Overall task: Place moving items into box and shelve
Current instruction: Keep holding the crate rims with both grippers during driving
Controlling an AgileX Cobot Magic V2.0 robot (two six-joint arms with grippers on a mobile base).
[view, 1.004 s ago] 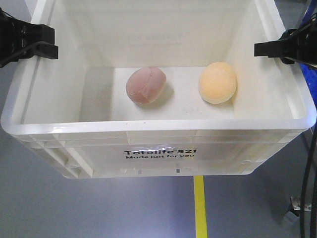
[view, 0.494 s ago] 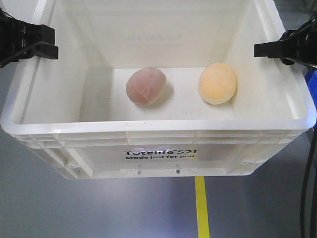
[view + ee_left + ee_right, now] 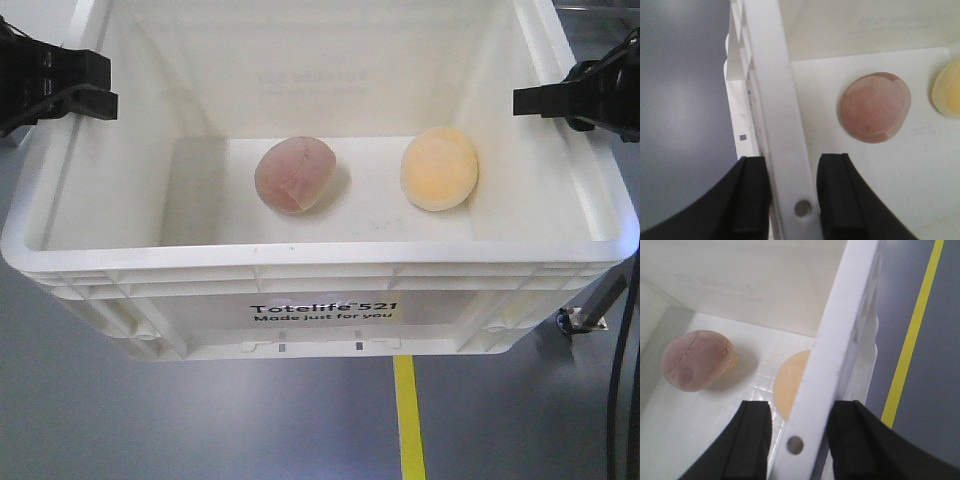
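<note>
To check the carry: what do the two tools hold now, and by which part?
The box. The left tool clamps the rim of one side wall, the right tool the rim of the opposite wall.

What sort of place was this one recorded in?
Probably a warehouse or workshop: smooth grey floor, a yellow painted line, and a white plastic crate held by the left gripper and right gripper.

You see the front view looking down into the box (image 3: pixel 320 265) from above its near wall. Each wrist view sits very close over one side rim, facing inward; all three share the pink lump (image 3: pixel 294 175).
</note>
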